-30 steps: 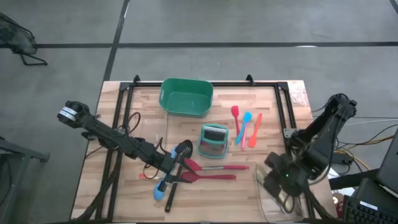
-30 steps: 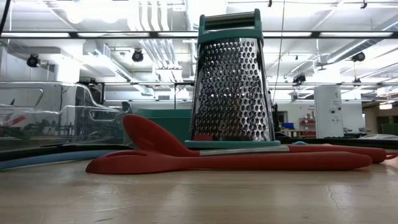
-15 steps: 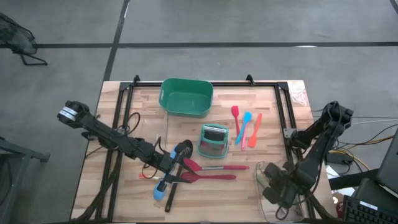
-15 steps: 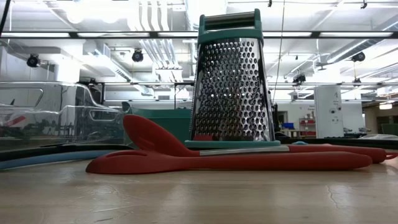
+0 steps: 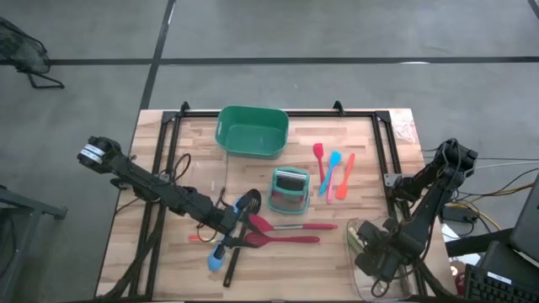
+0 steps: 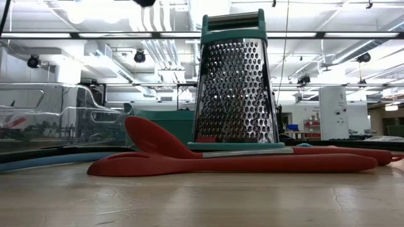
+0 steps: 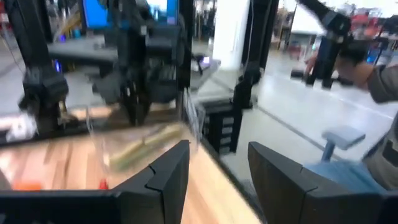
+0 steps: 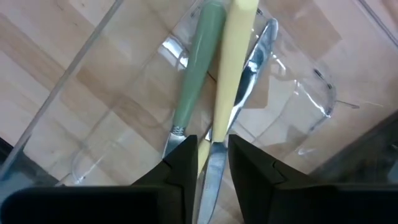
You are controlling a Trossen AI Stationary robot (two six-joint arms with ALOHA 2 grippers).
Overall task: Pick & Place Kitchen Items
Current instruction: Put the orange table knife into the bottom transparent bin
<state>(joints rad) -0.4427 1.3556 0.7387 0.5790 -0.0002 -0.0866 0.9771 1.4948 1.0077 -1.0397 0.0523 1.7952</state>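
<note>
My right gripper (image 5: 371,255) points down into a clear tray (image 5: 364,284) at the table's near right. Its fingers stand slightly apart on either side of a yellow-handled knife (image 8: 234,62), which lies in the tray beside a green-handled tool (image 8: 198,74). My left gripper (image 7: 217,171) is open and level, with nothing between its fingers. In the high view it hovers (image 5: 238,220) above a blue spoon (image 5: 216,259) and a black slotted spoon (image 5: 252,200). Two red spoons (image 5: 286,232) lie flat on the table. Red, blue and orange spatulas (image 5: 332,173) lie farther back. My right gripper has its fingertips (image 8: 184,163) on either side of the knife where the yellow handle meets the blade (image 8: 211,144), coming from above and lying across it. I cannot tell whether they touch it. The knife lies along the tray's floor.
A teal-framed metal grater (image 5: 289,190) stands upright at mid-table, just behind the red spoons (image 6: 240,162). A green tub (image 5: 252,131) sits at the far middle. Another clear tray (image 6: 57,123) shows in the low view. A black frame borders the table's left and right sides.
My right gripper has gone down into the clear tray and a little toward the table's near edge, then kept still over the last half second. The utensils on the table have not moved.
</note>
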